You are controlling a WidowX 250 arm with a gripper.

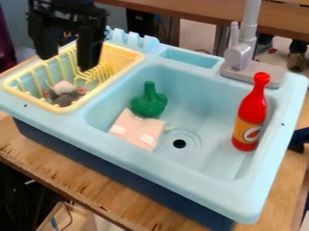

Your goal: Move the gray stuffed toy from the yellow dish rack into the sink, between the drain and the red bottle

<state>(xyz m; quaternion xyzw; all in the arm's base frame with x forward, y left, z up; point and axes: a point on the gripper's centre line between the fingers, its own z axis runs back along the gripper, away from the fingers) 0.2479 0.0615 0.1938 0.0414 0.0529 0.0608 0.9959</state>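
The gripper [66, 64] hung above the yellow rack [72, 108], at the upper left of my view, and its two fingers stood wide apart. Below it, in the rack, lay a soft grey toy [63, 98] with pink parts. The rack sat at the left side of the light blue sink [199, 197]. Inside the basin, near the rack, there was a green vegetable [149, 103], with its stem pointing up. Just beside it, on the nearer side, a pink piece [134, 129] with white patches lay close to the round drain [179, 143]. At the right side of the basin stood a red bottle [250, 115]. Behind it rose the grey tap [240, 55]. The sink rested on a wooden worktop [78, 176].
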